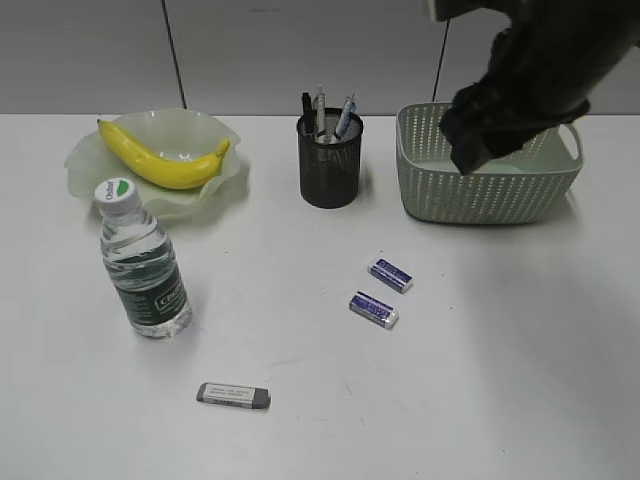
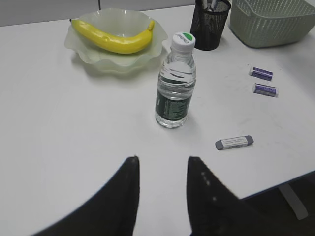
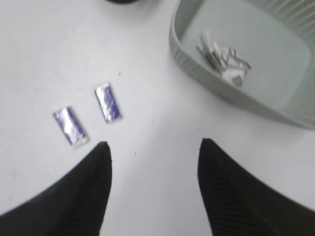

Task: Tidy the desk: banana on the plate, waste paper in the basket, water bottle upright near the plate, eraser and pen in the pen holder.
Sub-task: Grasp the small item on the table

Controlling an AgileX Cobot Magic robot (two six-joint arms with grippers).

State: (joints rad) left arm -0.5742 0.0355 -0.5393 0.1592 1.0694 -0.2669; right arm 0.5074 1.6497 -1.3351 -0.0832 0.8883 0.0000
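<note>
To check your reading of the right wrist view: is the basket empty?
No: the right wrist view shows the waste paper, a crumpled white-and-grey scrap, lying on the floor of the basket.

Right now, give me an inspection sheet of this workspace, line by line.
Surface: white desk, bare between items.
Banana: lying in the plate.
Water bottle: upright, in front of the plate.
Waste paper: inside the basket.
Pen holder: pens standing in it.
Erasers: two purple-sleeved erasers and a grey eraser lie loose on the desk.
Clutter: nothing seen.
Left gripper: open, empty, above the desk.
Right gripper: open, empty, near the basket.
Cables: nothing seen.
Surroundings: grey panelled wall behind.
</note>
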